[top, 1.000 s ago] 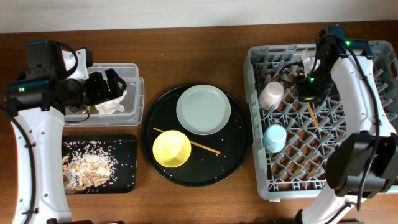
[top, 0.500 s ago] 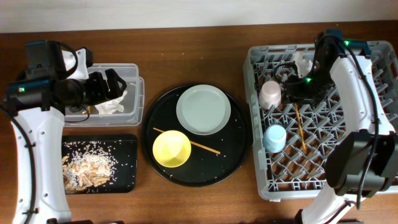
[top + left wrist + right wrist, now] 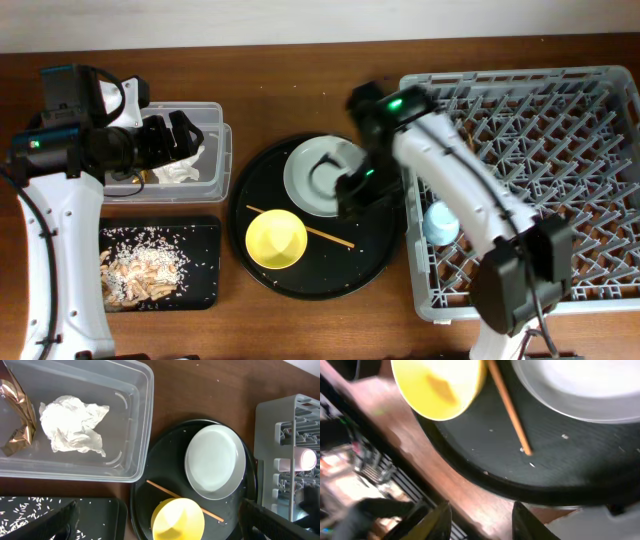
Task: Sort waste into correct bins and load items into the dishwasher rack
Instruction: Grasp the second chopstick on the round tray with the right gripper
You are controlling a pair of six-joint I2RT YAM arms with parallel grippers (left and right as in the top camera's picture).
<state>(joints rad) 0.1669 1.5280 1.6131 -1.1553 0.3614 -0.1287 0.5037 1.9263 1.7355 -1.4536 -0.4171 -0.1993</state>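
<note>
My right gripper (image 3: 347, 190) is open and empty, well above the large round black tray, beside the pale plate (image 3: 322, 170). Its wrist view shows the fingers (image 3: 480, 522) apart, with the yellow bowl (image 3: 437, 385), one chopstick (image 3: 510, 407) and the plate (image 3: 580, 385) ahead. The bowl (image 3: 276, 238) and chopstick (image 3: 318, 232) lie on that tray. My left gripper (image 3: 180, 135) is open and empty above the clear tub (image 3: 215, 120), which holds the white tissue (image 3: 75, 425) and gold wrapper (image 3: 17, 430). The blue cup (image 3: 440, 222) and pink cup (image 3: 302, 458) sit in the grey rack (image 3: 560, 150). Food scraps (image 3: 140, 270) lie in the shallow black tray (image 3: 205, 230).
The large round black tray (image 3: 330, 268) sits between the bins and the rack. My right arm crosses the rack's left edge and hides part of it, so no second chopstick shows. Bare wooden table lies behind the tray and in front of it.
My right arm has swung left from the back of the rack to the round black tray, after leaving a chopstick in the rack. The left arm has not moved.
</note>
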